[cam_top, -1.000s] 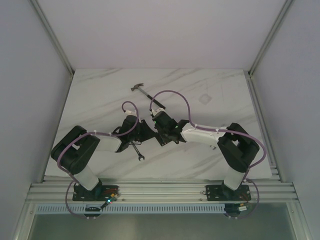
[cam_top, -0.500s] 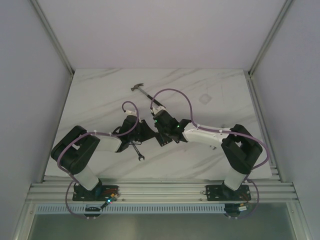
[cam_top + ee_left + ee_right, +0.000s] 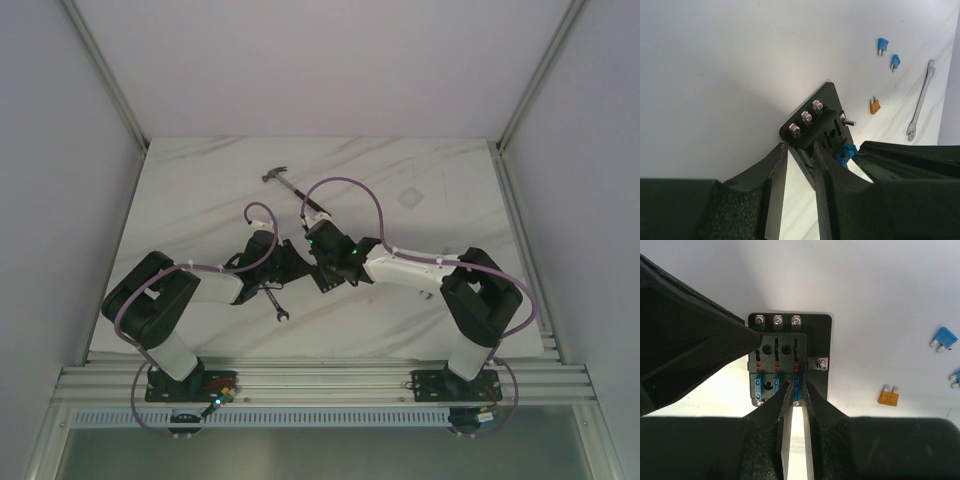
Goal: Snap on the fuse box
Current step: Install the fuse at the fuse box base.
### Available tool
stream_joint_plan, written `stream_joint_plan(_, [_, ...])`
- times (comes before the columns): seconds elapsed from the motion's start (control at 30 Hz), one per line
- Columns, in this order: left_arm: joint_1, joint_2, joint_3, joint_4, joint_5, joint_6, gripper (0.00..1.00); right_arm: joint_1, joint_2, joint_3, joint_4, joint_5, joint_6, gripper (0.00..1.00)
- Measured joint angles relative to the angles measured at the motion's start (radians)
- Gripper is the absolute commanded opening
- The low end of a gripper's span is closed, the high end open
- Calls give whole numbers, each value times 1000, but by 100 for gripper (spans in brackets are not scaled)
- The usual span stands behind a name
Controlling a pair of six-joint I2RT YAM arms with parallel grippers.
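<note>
The fuse box (image 3: 812, 335) is a black square block on a black base plate with three screws, lying flat on the table. It also shows in the left wrist view (image 3: 827, 117). Three blue fuses stand in its near row of slots. My right gripper (image 3: 796, 385) is closed on the rightmost blue fuse (image 3: 796, 381), seated in its slot. My left gripper (image 3: 800, 149) grips the box's left edge and also shows in the right wrist view as a dark mass (image 3: 700, 345). In the top view both grippers (image 3: 288, 262) (image 3: 324, 262) meet mid-table and hide the box.
Two loose blue fuses (image 3: 944, 338) (image 3: 956, 377) and an orange fuse (image 3: 888, 396) lie right of the box. A wrench (image 3: 272, 303) lies by the left arm, another in the left wrist view (image 3: 920, 102). A hammer (image 3: 290, 185) lies further back.
The right arm's elbow has shifted slightly right and its wrist has settled a little. Both grippers stay at the fuse box.
</note>
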Motion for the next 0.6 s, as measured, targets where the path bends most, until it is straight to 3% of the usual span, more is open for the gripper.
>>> stream_joint_plan(0.27, [0, 0, 0, 0, -3, 0, 36, 0, 28, 15, -11, -2, 3, 12])
stream_joint_plan(0.5, [0, 0, 0, 0, -6, -3, 36, 0, 39, 34, -34, -5, 3, 0])
stream_joint_plan(0.6, [0, 0, 0, 0, -6, -4, 35, 0, 40, 36, -38, -5, 3, 0])
